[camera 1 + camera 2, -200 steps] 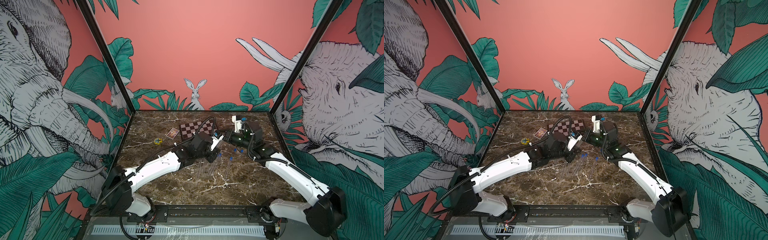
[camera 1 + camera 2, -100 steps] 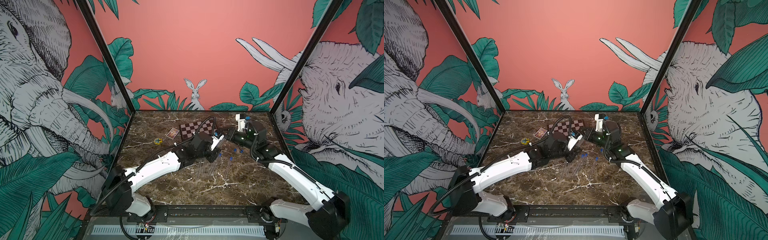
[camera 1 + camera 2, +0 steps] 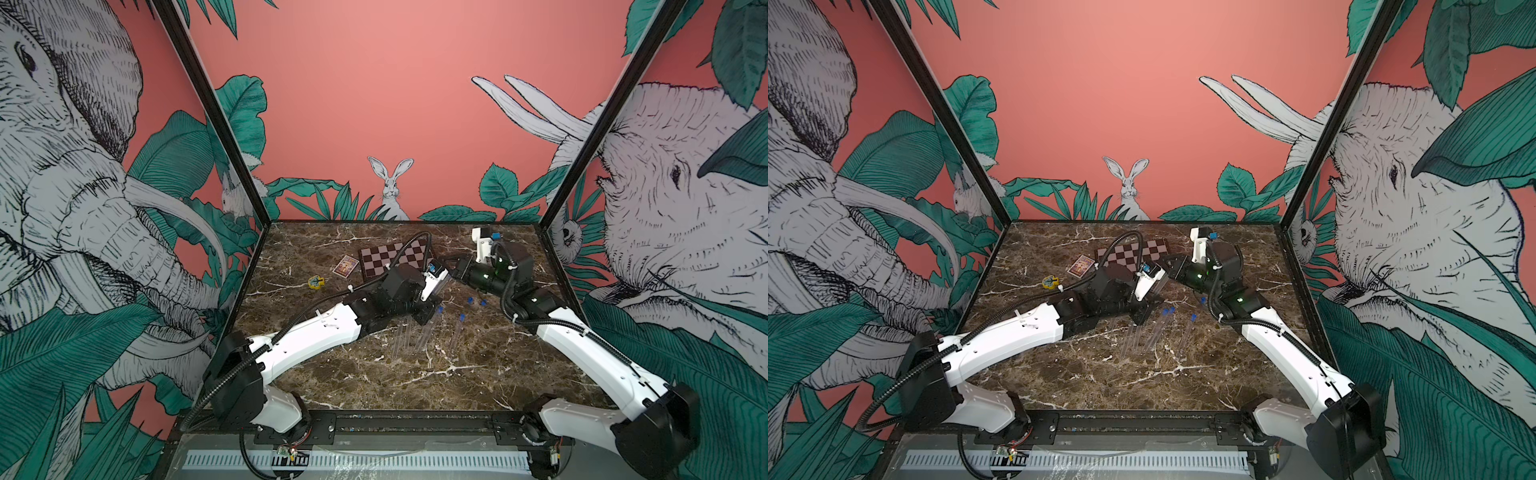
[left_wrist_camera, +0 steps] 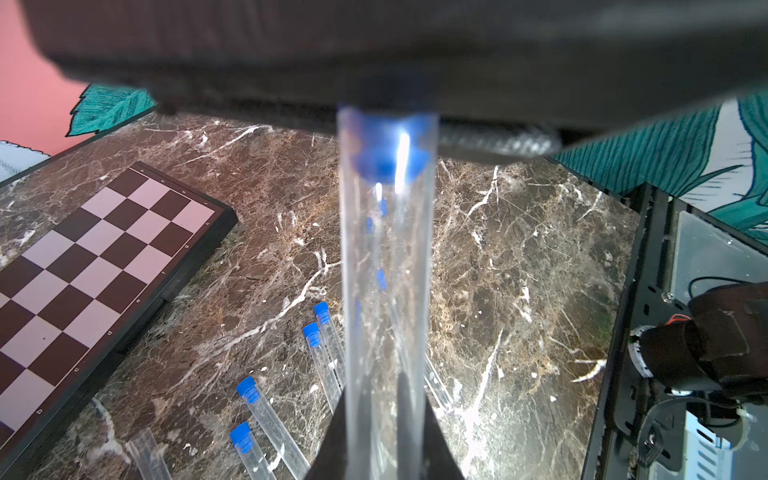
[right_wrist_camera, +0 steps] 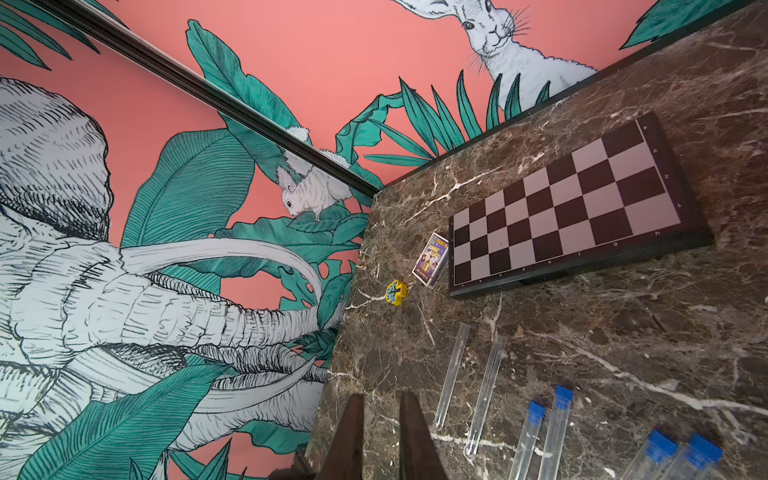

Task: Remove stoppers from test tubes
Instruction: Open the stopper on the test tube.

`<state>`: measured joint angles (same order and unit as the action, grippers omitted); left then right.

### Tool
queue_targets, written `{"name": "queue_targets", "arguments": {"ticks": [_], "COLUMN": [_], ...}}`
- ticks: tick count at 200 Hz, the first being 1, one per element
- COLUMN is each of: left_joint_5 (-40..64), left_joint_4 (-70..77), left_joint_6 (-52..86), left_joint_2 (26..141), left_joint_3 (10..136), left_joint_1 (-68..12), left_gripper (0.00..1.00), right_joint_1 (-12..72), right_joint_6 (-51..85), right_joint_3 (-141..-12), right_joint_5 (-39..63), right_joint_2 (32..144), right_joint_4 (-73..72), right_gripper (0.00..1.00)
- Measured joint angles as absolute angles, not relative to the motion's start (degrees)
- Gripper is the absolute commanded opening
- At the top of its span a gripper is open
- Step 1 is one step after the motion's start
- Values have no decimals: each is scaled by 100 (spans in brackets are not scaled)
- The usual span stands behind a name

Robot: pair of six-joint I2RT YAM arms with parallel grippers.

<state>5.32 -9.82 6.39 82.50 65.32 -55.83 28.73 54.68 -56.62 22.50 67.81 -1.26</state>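
Observation:
My left gripper (image 4: 384, 390) is shut on a clear test tube (image 4: 384, 270) that slants up off the table. A blue stopper (image 4: 388, 153) plugs the tube's far end, and its top is hidden behind a dark blur. In both top views my right gripper (image 3: 453, 268) sits at that end. Its fingers (image 5: 411, 432) stand a little apart with only marble showing between them. Several stoppered tubes (image 5: 536, 409) and two unstoppered tubes (image 5: 453, 374) lie on the table. Two loose stoppers (image 3: 470, 300) rest near the right arm.
A chessboard (image 3: 395, 259) lies at the back, with a small card box (image 3: 345, 266) and a yellow toy (image 3: 316, 282) to its left. The lying tubes (image 3: 424, 336) sit between the two arms. Painted walls close three sides of the marble table (image 3: 374, 386).
My right arm has shifted a little to the right, and its gripper has stayed by the tube's stoppered end. The left arm and the tube it holds have not moved.

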Motion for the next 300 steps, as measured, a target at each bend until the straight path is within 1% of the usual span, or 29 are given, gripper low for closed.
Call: {"name": "queue_targets", "arguments": {"ticks": [18, 79, 114, 146, 199, 234, 261, 281, 300], "left_joint_5": [530, 532, 528, 519, 515, 329, 16, -102, -228], "left_joint_4": [-982, -875, -565, -716, -760, -847, -1070, -1079, -1090], "left_joint_6": [639, 637, 633, 633, 615, 620, 777, 1022, 1223], "left_joint_2": [8250, 8250, 8250, 8246, 8246, 8246, 8246, 8246, 8248], "left_joint_3": [6532, 6453, 6274, 6082, 6071, 6080, 6093, 6012, 5828], "left_joint_1": [-5583, -5583, -5586, -5586, -5586, -5583, -5474, -5140, -4772], "left_gripper": [0, 0, 0, 0, 0, 0, 0, 0, 0], "right_joint_1": [2873, 2751, 2377, 2001, 2027, 2027, 2027, 2027, 2027], "right_joint_6": [5468, 5520, 5896, 6071, 5819, 5363, 4676, 4193, 3817], "right_joint_3": [-5662, -5575, -5286, -5223, -5330, -5363, -5347, -5081, -4525], "right_joint_5": [2248, 2279, 2733, 2766, 2694, 2359, 1715, 1081, 473], "right_joint_2": [6781, 6759, 6731, 6731, 6687, 6604, 6440, 6267, 6176], "right_joint_4": [-128, -193, -412, -781, -631, -180, 327, 390, 283], "right_gripper": [0, 0, 0, 0, 0, 0, 0, 0, 0]}}
